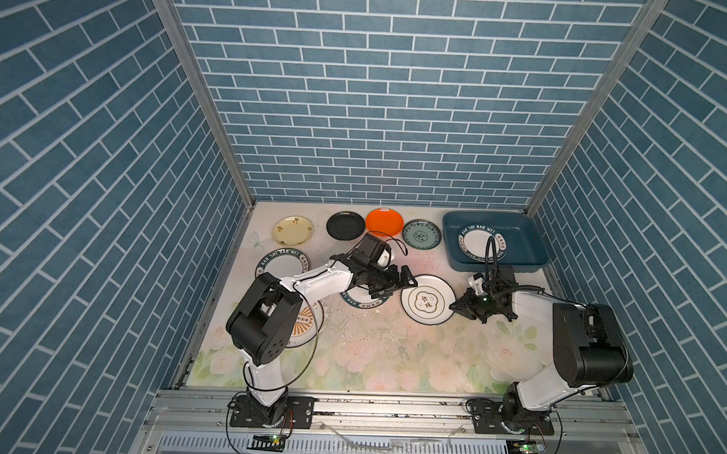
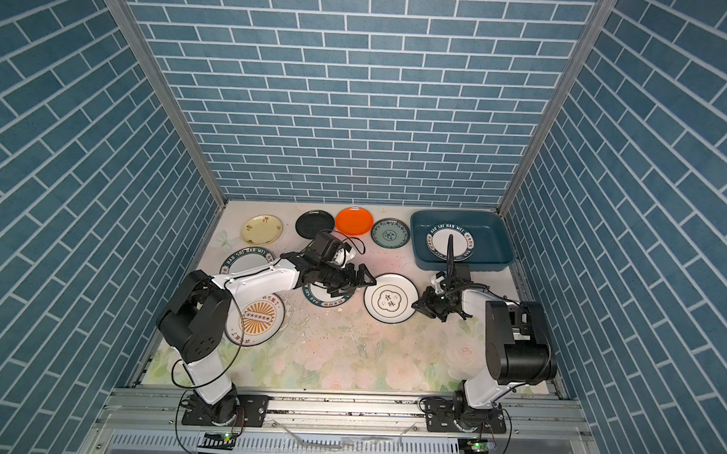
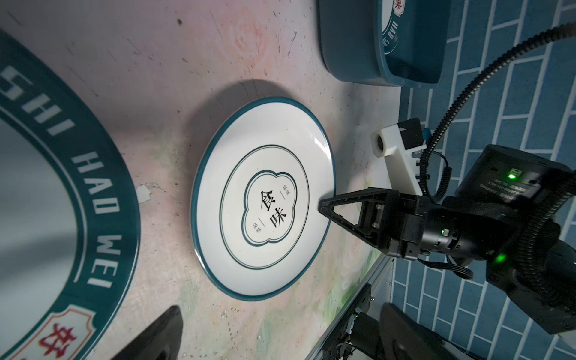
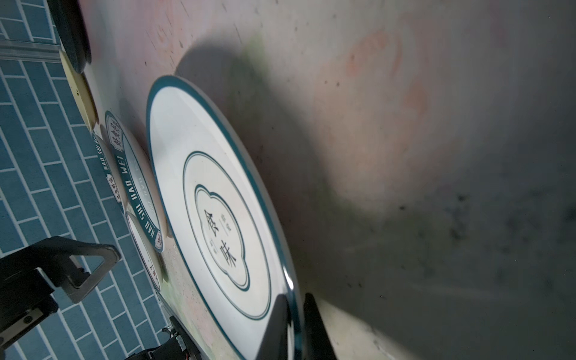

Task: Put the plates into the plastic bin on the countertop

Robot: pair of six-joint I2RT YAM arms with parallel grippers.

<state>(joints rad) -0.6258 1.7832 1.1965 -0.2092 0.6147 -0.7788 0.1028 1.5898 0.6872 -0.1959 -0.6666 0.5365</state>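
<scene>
Right tool [image 4: 294, 299] pressed together on the right rim of the ring plate [image 1: 428, 299]. In the right wrist view the rim sits between both fingers. Ring plate is on the bench [image 1: 390, 353], right of centre, in front of the bin [image 1: 527, 246] and apart from it. Whether the gripped edge is off the surface: cannot tell.

Left tool [image 1: 397, 285] spread wide, holding nothing. It hangs over the centre lettered plate [image 1: 361, 305], just beside the ring plate's left rim.

Bin at far right corner of bench. Binned lettered plate [image 1: 473, 244] lies flat on its floor.

Along far edge, left to right: cream plate [image 1: 293, 229], black plate [image 1: 346, 226], orange plate [image 1: 384, 221], teal plate [image 1: 422, 234].

Near left edge: left lettered plate [image 1: 279, 264]. Sunburst plate [image 2: 258, 320] is nearer the front, partly under the left arm.
</scene>
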